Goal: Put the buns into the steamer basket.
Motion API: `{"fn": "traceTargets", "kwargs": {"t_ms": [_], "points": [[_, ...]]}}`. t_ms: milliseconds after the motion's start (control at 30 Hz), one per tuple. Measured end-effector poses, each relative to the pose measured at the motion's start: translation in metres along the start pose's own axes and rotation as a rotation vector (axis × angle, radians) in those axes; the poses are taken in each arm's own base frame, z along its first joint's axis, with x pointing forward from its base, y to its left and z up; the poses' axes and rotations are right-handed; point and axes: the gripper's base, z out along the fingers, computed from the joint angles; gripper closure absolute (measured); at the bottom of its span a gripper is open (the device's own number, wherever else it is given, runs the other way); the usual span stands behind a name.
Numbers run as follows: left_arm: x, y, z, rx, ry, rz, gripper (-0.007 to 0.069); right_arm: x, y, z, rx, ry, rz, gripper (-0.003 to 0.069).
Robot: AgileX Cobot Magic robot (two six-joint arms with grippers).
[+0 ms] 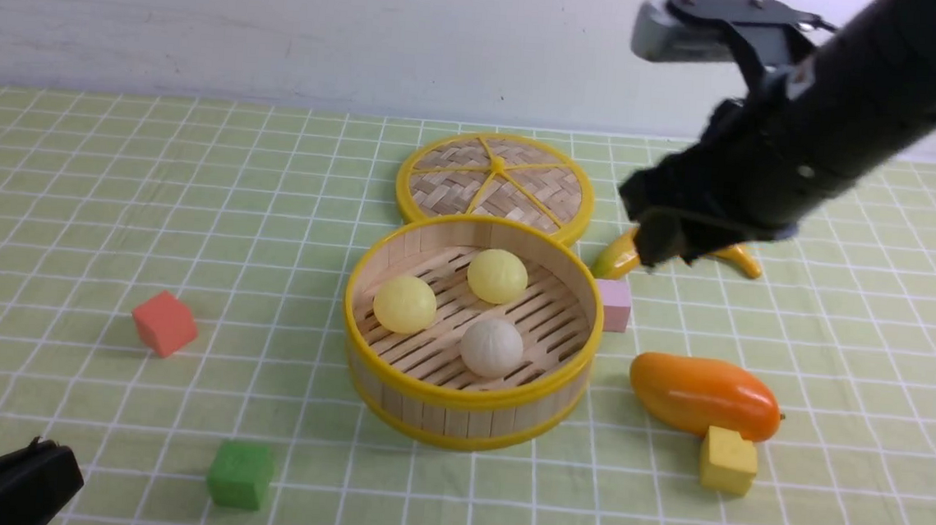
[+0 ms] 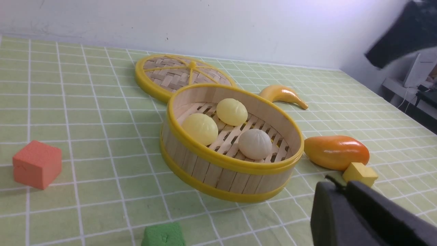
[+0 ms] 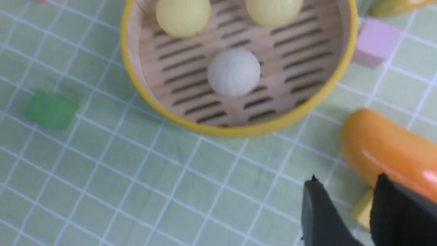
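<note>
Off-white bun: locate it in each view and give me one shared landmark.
Front view: off-white bun, just right of picture centre, lower in the basket.
Left wrist view: right of centre.
Right wrist view: upper middle.
Shared landmark: the steamer basket's yellow rim.

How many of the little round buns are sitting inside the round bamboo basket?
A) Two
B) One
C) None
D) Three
D: two pale yellow buns and one whitish bun all rest on the slatted floor inside the steamer basket.
</note>
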Motion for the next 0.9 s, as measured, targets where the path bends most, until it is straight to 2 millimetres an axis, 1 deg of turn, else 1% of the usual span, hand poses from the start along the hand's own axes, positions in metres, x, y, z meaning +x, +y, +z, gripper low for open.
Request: {"fn": "traceTargets", "kwargs": {"t_ms": [67,133,233,267,300,367,433,633,667,700,733,767,800,833,900], "points": [[0.0,0.0,0.0,0.0,0.0,0.0,0.058,0.021,0.0,-0.015,0.017,0.006,-0.003,0.0512],[0.0,0.0,0.0,0.0,0.002,0.0,0.0577,0.04,-0.001,-0.026,0.022,0.019,-0.001,0.0566],[0.0,0.0,0.0,0.0,0.002,0.0,0.0573,0.066,-0.001,-0.039,0.024,0.069,0.002,0.062],[0.0,0.0,0.0,0.0,0.002,0.0,0.0572,0.067,-0.001,-0.04,0.024,0.07,0.002,0.062],[0.0,0.0,0.0,0.0,0.002,0.0,0.057,0.078,-0.001,-0.047,0.023,0.11,0.004,0.0638],[0.0,0.0,0.0,0.0,0.002,0.0,0.0568,0.085,0.0,-0.056,0.023,0.136,0.001,0.0648],[0.0,0.0,0.0,0.0,0.002,0.0,0.0567,0.088,0.0,-0.061,0.022,0.134,0.0,0.0648],[0.0,0.0,0.0,0.001,0.003,0.0,0.0564,0.092,-0.001,-0.067,0.046,0.125,-0.014,0.0648],[0.0,0.0,0.0,0.0,0.004,0.0,0.0562,0.097,-0.004,-0.07,0.072,0.113,-0.027,0.0651],[0.0,0.0,0.0,0.0,0.004,0.0,0.0561,0.104,-0.007,-0.077,0.089,0.075,-0.038,0.0659],[0.0,0.0,0.0,0.0,0.004,0.0,0.0561,0.113,-0.01,-0.079,0.094,0.043,-0.046,0.0664],[0.0,0.0,0.0,0.0,0.004,0.0,0.0559,0.123,-0.013,-0.086,0.1,-0.059,-0.059,0.0671],[0.0,0.0,0.0,0.0,0.004,0.0,0.0557,0.135,-0.018,-0.086,0.113,-0.136,-0.063,0.0674],[0.0,0.0,0.0,0.0,0.004,0.0,0.0556,0.15,-0.023,-0.088,0.128,-0.232,-0.056,0.0678],[0.0,0.0,0.0,0.0,0.004,0.0,0.0554,0.191,-0.032,-0.089,0.172,-0.426,-0.026,0.0678]]}}
